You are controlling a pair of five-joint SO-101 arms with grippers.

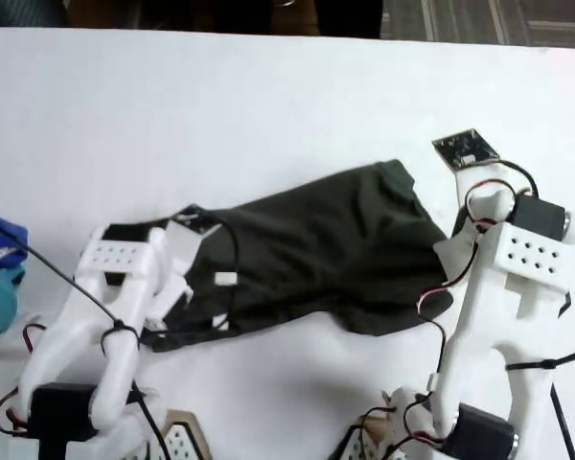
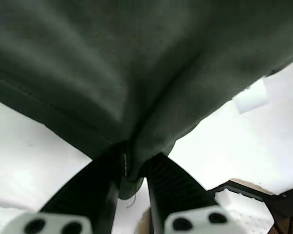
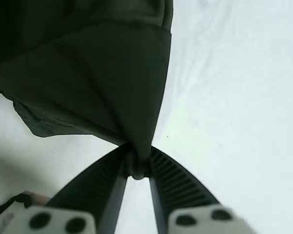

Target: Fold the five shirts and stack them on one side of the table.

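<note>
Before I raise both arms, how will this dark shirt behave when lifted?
Likely floppy: the dark shirt bunches into folds where the left pincer and right pincer pinch it. It will probably sag in the middle between them, since it lies slack on the table. Such small pinches of thin cloth may slip.

Table (image 1: pixel 268 96): white, cloth-covered and faintly creased; in the high view it spans from 9 o'clock to 3 o'clock and down to 6 o'clock.
Far edge: a straight line near 12 o'clock, sloping slightly lower toward 3 o'clock.
Floor (image 1: pixel 479 19): grey with pale lines, beyond the far edge at 1 o'clock.
Dark patch (image 1: pixel 345 14): black, beyond the edge at 12 o'clock; what it is cannot be told.
Brown strip (image 1: pixel 105 11): at 11 o'clock, wood-toned.
Light: even and soft, with faint grey shadows on the cloth.
</note>
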